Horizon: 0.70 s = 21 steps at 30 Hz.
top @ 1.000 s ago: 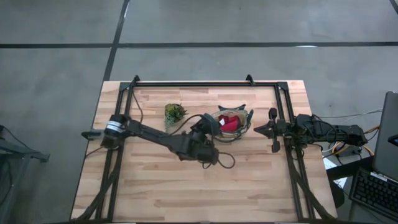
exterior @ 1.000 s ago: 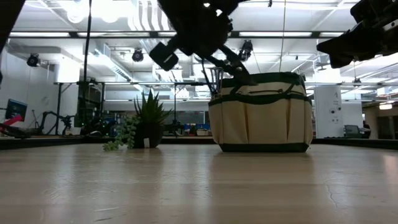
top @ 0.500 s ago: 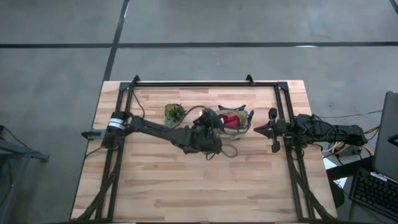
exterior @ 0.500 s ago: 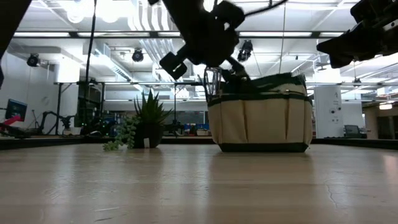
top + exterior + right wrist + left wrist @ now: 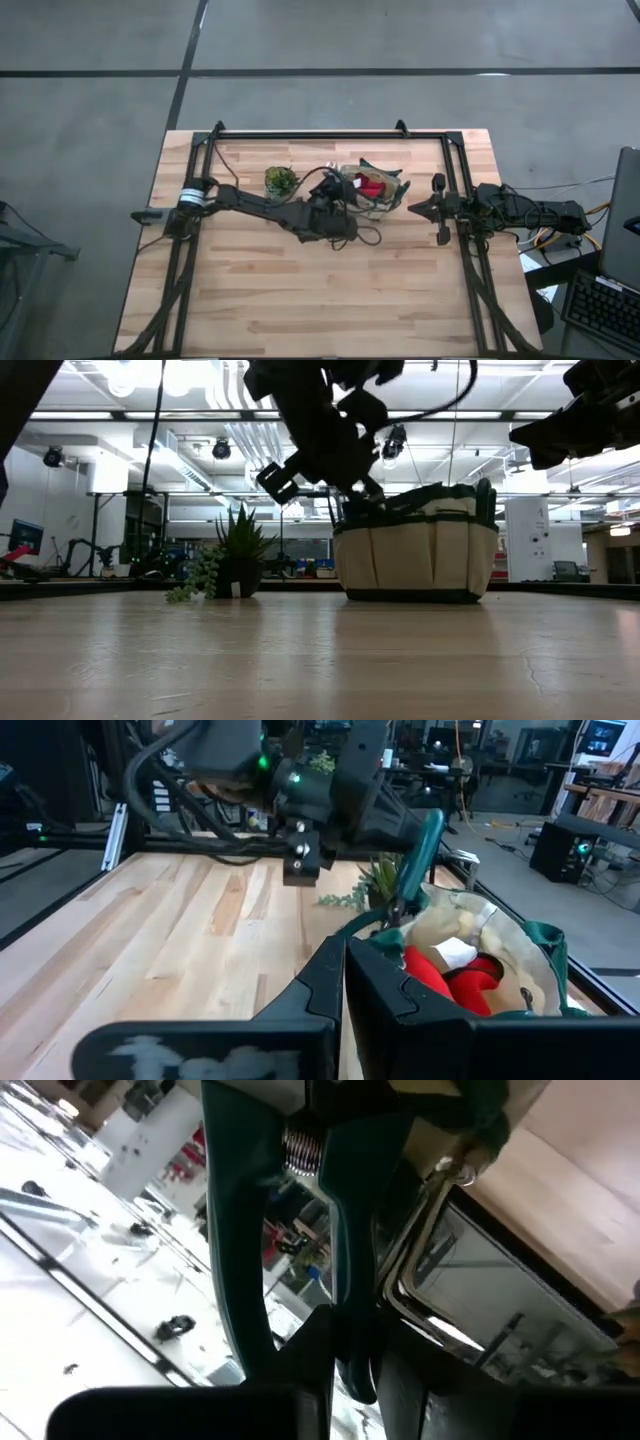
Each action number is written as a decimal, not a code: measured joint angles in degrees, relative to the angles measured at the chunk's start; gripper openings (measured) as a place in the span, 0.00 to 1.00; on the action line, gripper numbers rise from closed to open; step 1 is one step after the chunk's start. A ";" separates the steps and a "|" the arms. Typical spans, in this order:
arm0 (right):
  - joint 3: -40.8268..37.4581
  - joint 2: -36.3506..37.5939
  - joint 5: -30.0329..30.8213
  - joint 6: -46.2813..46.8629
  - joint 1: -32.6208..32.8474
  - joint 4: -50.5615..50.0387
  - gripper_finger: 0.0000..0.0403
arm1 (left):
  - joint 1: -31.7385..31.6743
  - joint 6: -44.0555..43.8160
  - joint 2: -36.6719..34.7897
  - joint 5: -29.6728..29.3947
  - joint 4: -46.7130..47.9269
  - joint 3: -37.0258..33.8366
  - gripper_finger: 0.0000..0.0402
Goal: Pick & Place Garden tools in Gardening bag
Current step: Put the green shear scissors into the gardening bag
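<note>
The beige canvas bag with green trim (image 5: 392, 197) stands on the table behind its middle; it also shows in the low view (image 5: 415, 560). A red glove (image 5: 372, 187) lies inside it and shows in the right wrist view (image 5: 450, 978). My left gripper (image 5: 343, 192) is at the bag's left rim, shut on the green-handled pruners (image 5: 424, 845). My right gripper (image 5: 415, 208) waits shut and empty to the right of the bag. The other tools are hidden or out of view. My left gripper pinches the pruners' green handles (image 5: 345, 1305) between its two fingers. The handles run away from the fingers toward the spring (image 5: 300, 1145). The pruners are lifted clear of the table and stand steeply, their lower end (image 5: 398, 912) at the bag's left rim.
A small leafy plant (image 5: 281, 181) stands left of the bag, close to my left arm. A black frame (image 5: 300, 133) runs along the table's far, left and right sides. Bare wood (image 5: 300, 290) spreads toward the near edge.
My left gripper has gone toward the far edge and down with the pruners, up to the bag's left rim. The bag has shifted a little toward the far edge, and its top rim now sits lower and uneven.
</note>
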<state>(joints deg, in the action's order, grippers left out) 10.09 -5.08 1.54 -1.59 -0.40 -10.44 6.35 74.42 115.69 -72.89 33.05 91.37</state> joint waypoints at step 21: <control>0.00 0.02 0.00 -0.09 0.00 0.00 0.02 | 0.02 8.75 -0.05 6.50 -10.37 -1.40 0.19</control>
<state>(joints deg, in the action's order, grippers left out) 10.09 -5.06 1.54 -1.67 -0.40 -10.44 6.37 83.17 115.63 -66.38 22.67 89.96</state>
